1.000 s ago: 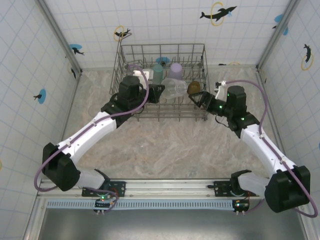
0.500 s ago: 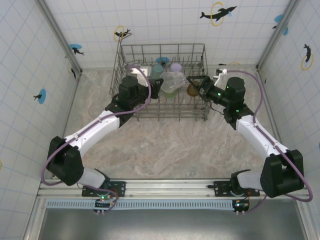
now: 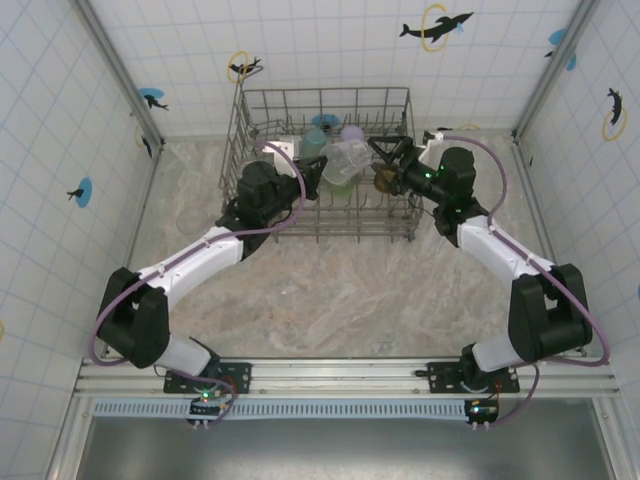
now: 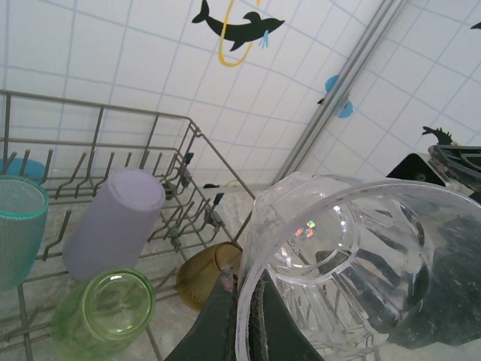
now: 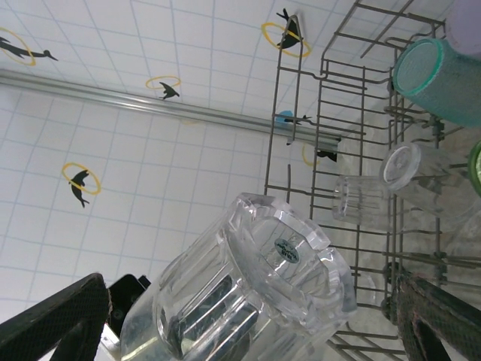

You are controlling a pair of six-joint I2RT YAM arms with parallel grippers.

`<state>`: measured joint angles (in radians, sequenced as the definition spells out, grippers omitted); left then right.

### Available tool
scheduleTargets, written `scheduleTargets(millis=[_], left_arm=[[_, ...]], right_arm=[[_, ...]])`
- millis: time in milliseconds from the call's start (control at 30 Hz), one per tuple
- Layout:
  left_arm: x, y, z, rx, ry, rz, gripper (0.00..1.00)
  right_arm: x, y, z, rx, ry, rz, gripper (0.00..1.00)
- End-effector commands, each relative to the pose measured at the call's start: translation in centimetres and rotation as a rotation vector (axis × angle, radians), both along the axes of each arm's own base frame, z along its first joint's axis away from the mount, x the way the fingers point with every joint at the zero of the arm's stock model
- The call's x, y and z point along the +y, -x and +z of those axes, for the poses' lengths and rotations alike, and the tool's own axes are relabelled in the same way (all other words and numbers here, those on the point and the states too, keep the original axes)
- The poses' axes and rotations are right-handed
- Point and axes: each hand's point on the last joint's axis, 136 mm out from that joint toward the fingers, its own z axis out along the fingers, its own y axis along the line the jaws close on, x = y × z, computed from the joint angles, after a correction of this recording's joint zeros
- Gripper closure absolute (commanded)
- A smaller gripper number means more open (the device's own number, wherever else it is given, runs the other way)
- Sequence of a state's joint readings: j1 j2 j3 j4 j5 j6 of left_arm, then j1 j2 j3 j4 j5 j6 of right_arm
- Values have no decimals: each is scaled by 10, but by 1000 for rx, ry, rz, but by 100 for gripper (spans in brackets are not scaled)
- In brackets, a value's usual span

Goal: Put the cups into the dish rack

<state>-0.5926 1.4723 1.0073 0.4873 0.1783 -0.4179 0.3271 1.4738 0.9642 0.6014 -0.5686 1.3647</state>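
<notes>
My left gripper (image 4: 252,320) is shut on the rim of a clear cup (image 4: 353,256), holding it tilted above the dish rack (image 3: 322,94). In the top view this clear cup (image 3: 347,158) hangs over the rack's middle, with the left gripper (image 3: 322,172) beside it. My right gripper (image 3: 382,165) is open, and the clear cup (image 5: 248,289) lies between its wide-spread fingers (image 5: 60,323) without touching them. In the rack stand a teal cup (image 4: 19,226), a lavender cup (image 4: 113,218), a light green cup (image 4: 109,308) and an amber cup (image 4: 204,277). Two clear cups (image 5: 361,197) lie further in.
The rack's tall wire sides (image 5: 301,150) and upright tines (image 4: 180,214) surround the cups. Tiled walls stand close behind and to both sides. A faint see-through cup shape (image 3: 190,216) sits on the marbled table (image 3: 330,290) left of the rack.
The right arm has moved up and further back over the rack's right part until its open fingers flank the clear cup. The left gripper has carried that cup slightly further back.
</notes>
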Motion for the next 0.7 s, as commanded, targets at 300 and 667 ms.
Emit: scheduleTargets(millis=[300, 667], left_arm=[[-4, -6, 21, -99, 94, -12, 100], [-15, -2, 17, -88, 135, -64, 100]], right_arm=[[20, -16, 27, -4, -170, -4, 0], [22, -27, 26, 34, -223, -50, 2]])
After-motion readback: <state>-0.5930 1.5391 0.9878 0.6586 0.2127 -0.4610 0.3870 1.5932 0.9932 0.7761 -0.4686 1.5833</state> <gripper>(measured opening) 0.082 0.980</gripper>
